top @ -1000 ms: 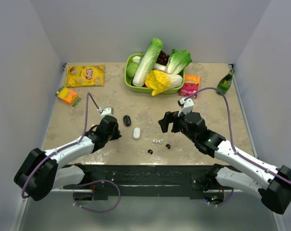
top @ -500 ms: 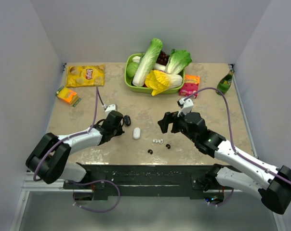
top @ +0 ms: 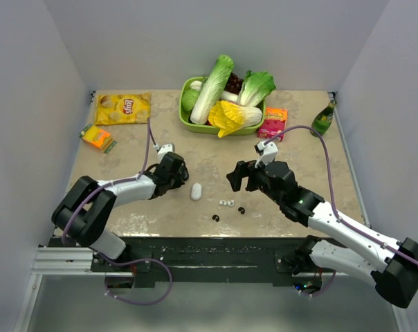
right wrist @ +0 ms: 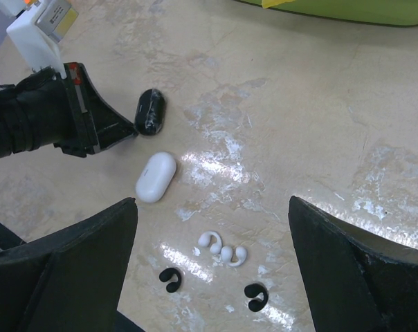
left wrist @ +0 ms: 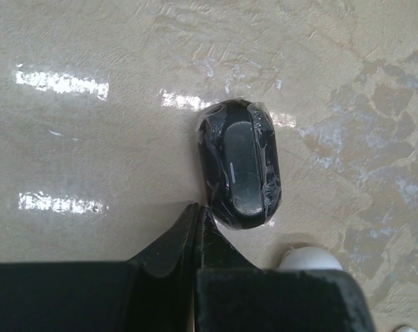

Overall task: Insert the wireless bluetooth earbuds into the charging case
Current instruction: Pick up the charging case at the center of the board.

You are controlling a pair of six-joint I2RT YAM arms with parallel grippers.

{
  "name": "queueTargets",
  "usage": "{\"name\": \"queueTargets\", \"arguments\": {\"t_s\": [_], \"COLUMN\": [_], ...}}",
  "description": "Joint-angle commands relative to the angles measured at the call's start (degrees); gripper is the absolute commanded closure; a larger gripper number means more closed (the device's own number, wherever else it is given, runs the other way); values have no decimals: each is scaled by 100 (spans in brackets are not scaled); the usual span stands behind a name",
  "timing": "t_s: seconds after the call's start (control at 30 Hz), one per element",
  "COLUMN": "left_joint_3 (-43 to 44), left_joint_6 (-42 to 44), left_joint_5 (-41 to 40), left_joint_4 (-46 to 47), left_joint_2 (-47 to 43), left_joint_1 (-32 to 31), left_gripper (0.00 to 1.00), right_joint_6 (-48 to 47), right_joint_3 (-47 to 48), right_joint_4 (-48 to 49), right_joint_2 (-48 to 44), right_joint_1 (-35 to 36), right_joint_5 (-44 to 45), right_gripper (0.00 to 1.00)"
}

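Observation:
The white charging case (top: 196, 191) lies shut on the table; it also shows in the right wrist view (right wrist: 156, 177) and at the bottom edge of the left wrist view (left wrist: 309, 258). A black oval case in clear wrap (left wrist: 240, 162) lies just behind it (right wrist: 151, 111). Two white earbuds (top: 227, 203) lie together (right wrist: 223, 249), with two black earbuds (right wrist: 169, 279) (right wrist: 255, 296) nearer the front edge. My left gripper (left wrist: 197, 211) is shut and empty, its tip at the black case's near left edge (top: 184, 176). My right gripper (right wrist: 210, 207) is open and empty, above the earbuds (top: 240, 176).
A green basket (top: 184, 119) of leafy vegetables stands at the back middle. A yellow chip bag (top: 123, 108) and an orange packet (top: 97, 136) lie at the back left. A pink packet (top: 272, 123) and a green bottle (top: 324, 119) are at the back right.
My left arm has reached forward and right, bringing its shut gripper up to the black case. The right arm, the white case and the earbuds have not moved.

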Motion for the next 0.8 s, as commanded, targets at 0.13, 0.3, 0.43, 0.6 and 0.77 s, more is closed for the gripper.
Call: {"name": "queueTargets", "arguments": {"t_s": [0.13,0.3,0.43,0.6,0.77], "left_joint_3": [164,217,279,367,384], "left_joint_6": [-10,-19,-10,51,227], "left_joint_5": [303,470,514,585,348], "left_joint_4": [562,721,800,914,555], "left_joint_2": [166,289,368,430,-26], "left_joint_1": [10,19,18,19,10], "left_gripper": [100,100,100,100,100], "right_joint_6": [-37,-19,-19,-19,-19], "right_joint_3": [-11,-28,-54,-46,68], "right_joint_4": [99,81,55,11,-112], "right_joint_2": [-131,-175,-227,-228,-280], "right_joint_1": [11,2,2,11,2], "right_joint_5": [-77,-68,-42,-33,-33], "right_gripper": [8,8,8,7,7]}}
